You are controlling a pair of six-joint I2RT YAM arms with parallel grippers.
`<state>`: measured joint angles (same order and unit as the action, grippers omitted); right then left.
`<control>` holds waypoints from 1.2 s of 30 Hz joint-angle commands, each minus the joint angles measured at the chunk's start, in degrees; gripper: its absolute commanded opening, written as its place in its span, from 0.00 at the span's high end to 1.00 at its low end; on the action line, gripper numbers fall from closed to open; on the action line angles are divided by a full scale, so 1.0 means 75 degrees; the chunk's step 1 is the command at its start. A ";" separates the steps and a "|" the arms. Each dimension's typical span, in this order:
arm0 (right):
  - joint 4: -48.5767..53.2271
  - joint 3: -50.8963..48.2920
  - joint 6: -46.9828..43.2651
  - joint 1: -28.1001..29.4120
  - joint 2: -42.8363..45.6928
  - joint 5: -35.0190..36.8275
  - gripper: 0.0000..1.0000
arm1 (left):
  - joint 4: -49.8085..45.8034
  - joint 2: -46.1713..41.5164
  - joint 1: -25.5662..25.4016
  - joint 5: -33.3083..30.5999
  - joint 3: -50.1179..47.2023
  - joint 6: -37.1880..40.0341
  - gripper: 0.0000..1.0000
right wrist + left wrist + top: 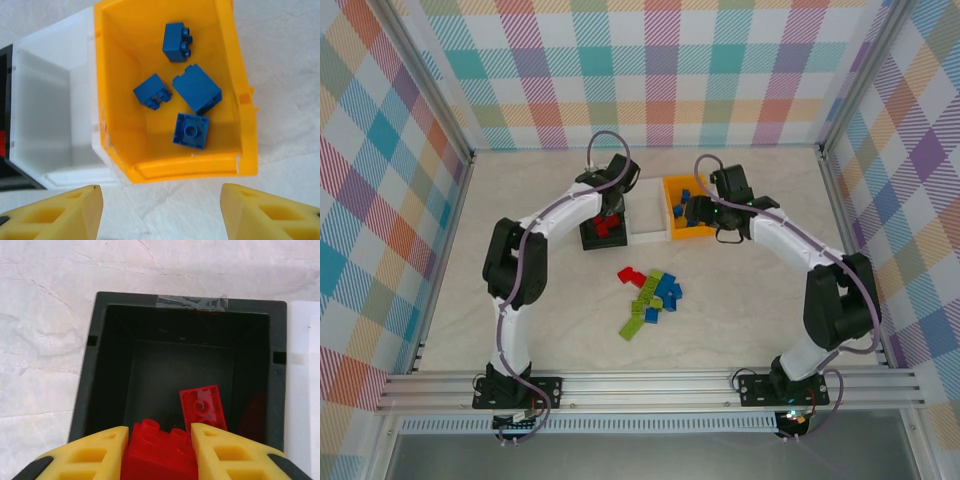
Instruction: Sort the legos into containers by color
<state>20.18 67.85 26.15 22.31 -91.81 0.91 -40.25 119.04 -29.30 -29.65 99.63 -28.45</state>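
My left gripper [159, 440] is shut on a red brick [160, 452] and hangs over the near end of the black bin [100, 365], where another red brick [202, 407] lies inside. In the top view the left gripper [608, 215] is above the black bin [588, 240]. My right gripper [161, 210] is open with nothing between its fingers, just short of the orange-yellow bin [190, 167], which holds several blue bricks [196, 89]. The white bin [45, 125] between them looks bare inside. A pile of red, lime green and blue legos [650, 297] lies mid-table.
The three bins stand in a row at the back, touching each other. The right gripper [720, 212] is at the right side of the orange-yellow bin [672, 232]. Bare table surrounds the lego pile, and checked walls close off the back and sides.
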 commanded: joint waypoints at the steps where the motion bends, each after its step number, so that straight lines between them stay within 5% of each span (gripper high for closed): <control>1: -0.0104 -0.0431 0.0016 0.0205 0.0557 -0.0230 0.34 | -0.0446 0.0033 0.0063 0.0009 0.0589 0.0138 0.54; 4: -0.0007 -0.0820 -0.0147 0.0458 0.1006 -0.0440 0.30 | -0.0407 -0.0281 -0.0044 0.0229 0.0552 0.0125 0.27; 11: 0.0670 -0.1485 -0.0475 0.1435 0.1657 -0.0644 0.29 | 0.0327 -0.2487 -0.0742 0.0622 -0.0990 -0.0055 0.01; 22: 0.0772 -0.3025 0.0223 0.3038 0.1786 -0.0445 0.34 | 0.1108 -0.5805 -0.1730 0.1387 -0.5096 -0.1044 0.00; 29: -0.0020 -0.3142 0.0547 0.2735 0.1458 -0.0095 0.47 | 0.1081 -0.6597 -0.1777 0.1495 -0.6516 -0.1519 0.00; 36: -0.0207 -0.2435 0.0410 0.2561 0.0745 -0.0040 0.49 | 0.1037 -0.6679 -0.1777 0.1391 -0.6679 -0.1581 0.00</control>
<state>20.43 46.83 29.15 41.85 -85.01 -0.16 -32.77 70.52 -42.26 -18.90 50.00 -39.11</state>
